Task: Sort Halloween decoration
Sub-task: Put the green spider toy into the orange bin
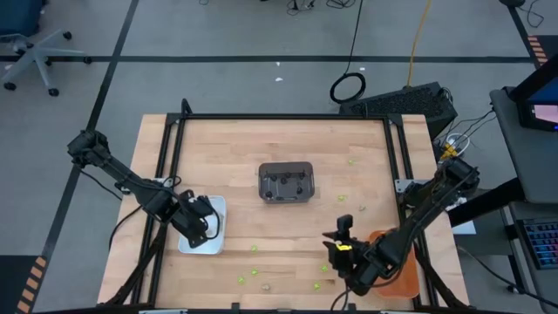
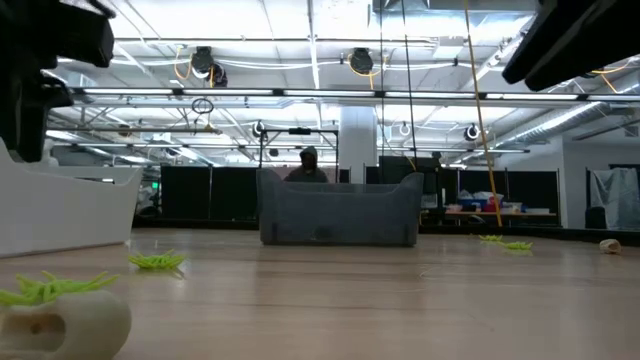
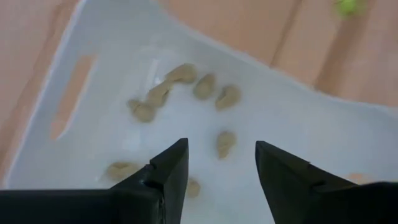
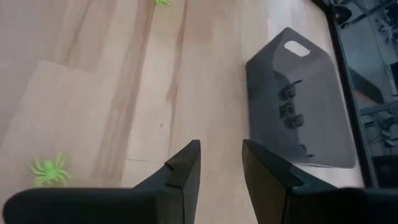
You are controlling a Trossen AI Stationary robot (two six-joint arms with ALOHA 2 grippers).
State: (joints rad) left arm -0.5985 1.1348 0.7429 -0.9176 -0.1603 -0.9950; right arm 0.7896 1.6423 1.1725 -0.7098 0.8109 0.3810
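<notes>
Now the left gripper (image 3: 221, 165) hangs over the white tray (image 1: 219, 209), jaws parted and empty, tan trinkets (image 3: 205, 86) lying inside. Lift straight up so nothing gets nudged out. Right gripper (image 4: 221, 162) waits half-spread, empty, near green spiders (image 4: 48, 169).

The surface (image 1: 288, 148) has much free wood around the dark grey tray (image 1: 286, 181), which stands alone near the middle as the biggest obstacle. The far half of the wood, behind this tray, is almost bare. The left pincer (image 3: 221, 165) hangs over the white tray (image 1: 206, 234) at the left edge, its fingers apart, with pale tan trinkets (image 3: 205, 87) scattered below. The right pincer (image 4: 221, 165) and its arm cover the orange tray (image 1: 397, 266) at the near right corner. Small lime-green spiders (image 1: 253, 277) lie scattered along the near strip between both arms.
</notes>
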